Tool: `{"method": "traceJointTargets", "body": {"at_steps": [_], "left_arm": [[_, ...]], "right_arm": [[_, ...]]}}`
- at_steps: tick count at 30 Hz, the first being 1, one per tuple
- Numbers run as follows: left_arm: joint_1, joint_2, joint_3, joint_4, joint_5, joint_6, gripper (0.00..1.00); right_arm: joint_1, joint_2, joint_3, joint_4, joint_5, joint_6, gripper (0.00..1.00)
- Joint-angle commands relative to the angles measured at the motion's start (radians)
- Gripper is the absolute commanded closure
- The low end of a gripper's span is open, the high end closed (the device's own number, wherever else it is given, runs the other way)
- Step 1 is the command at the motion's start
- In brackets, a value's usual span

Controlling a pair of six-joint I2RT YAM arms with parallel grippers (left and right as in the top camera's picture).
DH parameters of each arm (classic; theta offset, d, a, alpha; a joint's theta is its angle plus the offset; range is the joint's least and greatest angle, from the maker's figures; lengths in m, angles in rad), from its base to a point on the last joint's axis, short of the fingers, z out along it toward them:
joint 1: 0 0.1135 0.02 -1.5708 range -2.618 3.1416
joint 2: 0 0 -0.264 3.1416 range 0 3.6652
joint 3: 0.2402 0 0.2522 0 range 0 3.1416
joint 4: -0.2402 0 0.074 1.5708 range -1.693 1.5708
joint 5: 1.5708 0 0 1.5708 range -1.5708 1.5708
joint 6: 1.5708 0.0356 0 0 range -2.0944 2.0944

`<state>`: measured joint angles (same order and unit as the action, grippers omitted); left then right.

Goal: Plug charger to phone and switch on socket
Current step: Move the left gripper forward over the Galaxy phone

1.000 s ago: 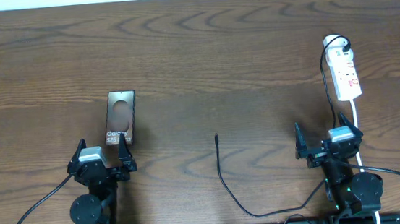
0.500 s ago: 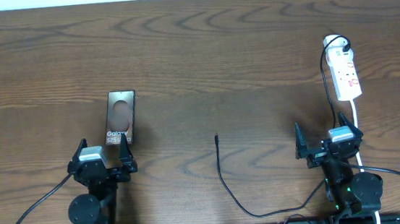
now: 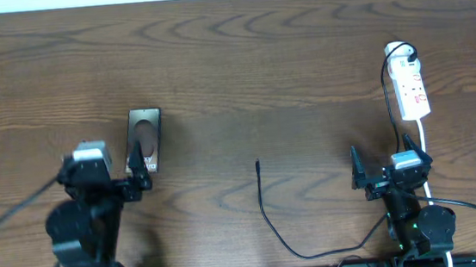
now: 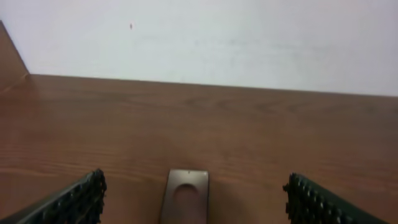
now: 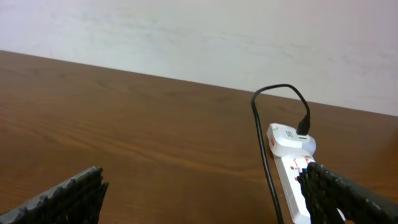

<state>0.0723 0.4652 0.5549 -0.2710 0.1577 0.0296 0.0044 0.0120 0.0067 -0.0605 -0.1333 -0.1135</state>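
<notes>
the phone (image 3: 144, 131) lies long axis twelve-to-six; the charger (image 3: 259, 188) tip points to twelve. left gripper (image 3: 105, 171) and right gripper (image 3: 388, 165) both gape wide.

Left gripper (image 3: 103, 169) stands by the table's (image 3: 232, 65) front-left corner, jaws wide apart and empty. Right gripper (image 3: 386, 168) sits near the front-right corner, likewise spread, empty.

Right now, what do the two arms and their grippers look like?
Both arms are black with round joints and a light grey block at the wrist. The left gripper and right gripper have two black fingers with ribbed pads. A black cable trails from each arm.
</notes>
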Motion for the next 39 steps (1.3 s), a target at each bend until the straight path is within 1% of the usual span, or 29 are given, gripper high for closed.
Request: {"method": "traceJointTargets", "body": {"at_steps": [1, 5, 8, 12, 14, 17, 19, 21, 27, 29, 33, 37, 38, 39], "left_arm": [[0.005, 0.134, 0.158, -0.087, -0.02, 0.039, 0.1], [0.005, 0.321, 0.354, -0.243, -0.019, 0.047, 0.09], [0.005, 0.465, 0.514, -0.388, -0.019, 0.073, 0.09], [0.005, 0.655, 0.72, -0.57, -0.019, 0.076, 0.09], [0.005, 0.739, 0.806, -0.652, -0.019, 0.076, 0.09], [0.005, 0.863, 0.929, -0.814, -0.019, 0.108, 0.1], [0.005, 0.928, 0.975, -0.887, -0.019, 0.109, 0.09], [0.005, 0.975, 0.983, -0.907, -0.019, 0.109, 0.09], [0.005, 1.088, 0.983, -0.895, -0.015, 0.108, 0.1], [0.005, 1.119, 0.983, -0.887, 0.014, 0.107, 0.09], [0.005, 1.155, 0.983, -0.875, 0.09, 0.107, 0.1], [0.005, 1.168, 0.983, -0.861, 0.093, 0.108, 0.11], [0.005, 1.168, 0.983, -0.856, 0.093, 0.109, 0.29], [0.005, 1.168, 0.983, -0.849, 0.092, 0.109, 0.56]], "right_arm": [[0.01, -0.005, -0.001, -0.005, 0.011, -0.007, 0.01], [0.01, -0.005, -0.001, -0.005, 0.011, -0.007, 0.01], [0.01, -0.005, -0.001, -0.005, 0.011, -0.007, 0.01], [0.01, -0.005, -0.001, -0.005, 0.011, -0.007, 0.01], [0.01, -0.005, -0.001, -0.005, 0.011, -0.007, 0.01], [0.01, -0.005, -0.001, -0.005, 0.011, -0.007, 0.01], [0.01, -0.005, -0.001, -0.005, 0.011, -0.007, 0.01], [0.01, -0.005, -0.001, -0.005, 0.011, -0.007, 0.01], [0.01, -0.005, -0.001, -0.005, 0.011, -0.007, 0.01], [0.01, -0.005, -0.001, -0.005, 0.011, -0.007, 0.01], [0.01, -0.005, -0.001, -0.005, 0.011, -0.007, 0.01], [0.01, -0.005, -0.001, -0.005, 0.011, -0.007, 0.01], [0.01, -0.005, -0.001, -0.005, 0.011, -0.007, 0.01], [0.01, -0.005, -0.001, -0.005, 0.011, -0.007, 0.01]]}}
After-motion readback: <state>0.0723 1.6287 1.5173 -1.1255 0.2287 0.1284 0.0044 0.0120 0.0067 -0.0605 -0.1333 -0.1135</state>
